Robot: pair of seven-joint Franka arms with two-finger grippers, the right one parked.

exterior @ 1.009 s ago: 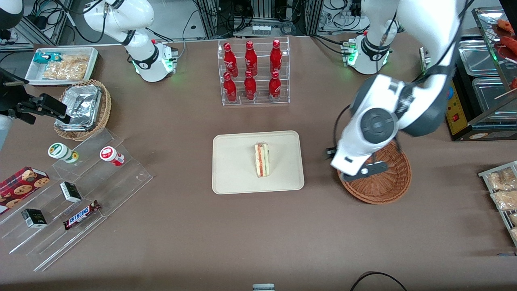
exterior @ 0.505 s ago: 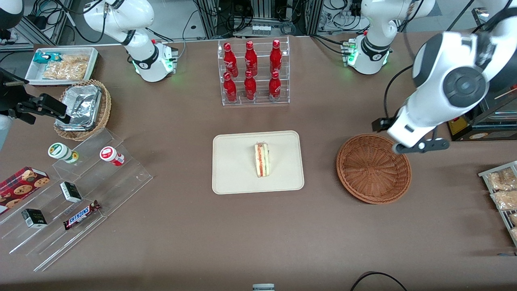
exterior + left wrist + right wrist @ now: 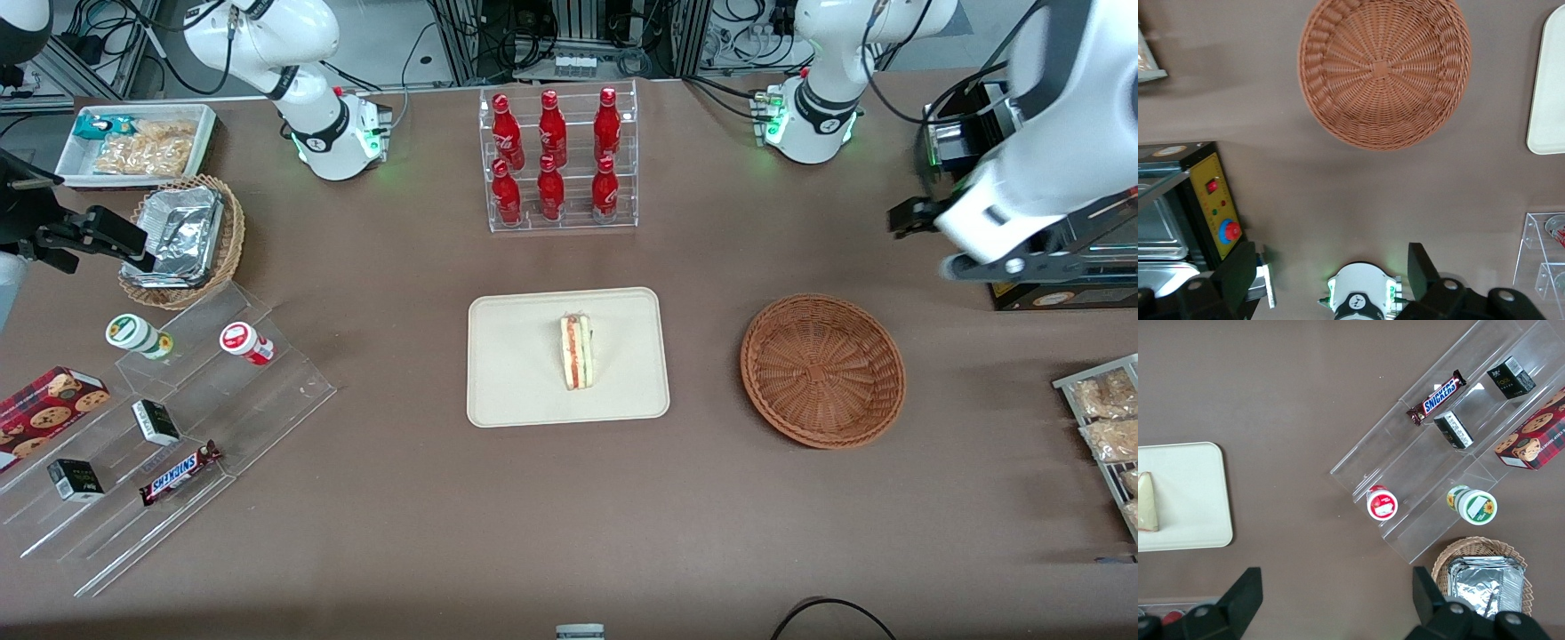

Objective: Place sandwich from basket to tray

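the sandwich (image 3: 577,351) lies on the tray (image 3: 516,391) in the middle of the frame, and the basket (image 3: 822,369) beside it holds nothing. a second ago the gripper (image 3: 1013,262) hung over the basket; now it has lifted away to the upper right edge, fingers (image 3: 1238,277) spread apart and gripping nothing. to me the job looks done and the arm is retreating.

The sandwich (image 3: 577,351) stands on edge on the cream tray (image 3: 516,373). The wicker basket (image 3: 822,370), nearby, holds nothing.

The gripper (image 3: 1328,270) hangs high, farther from the front camera than the basket, fingers spread.
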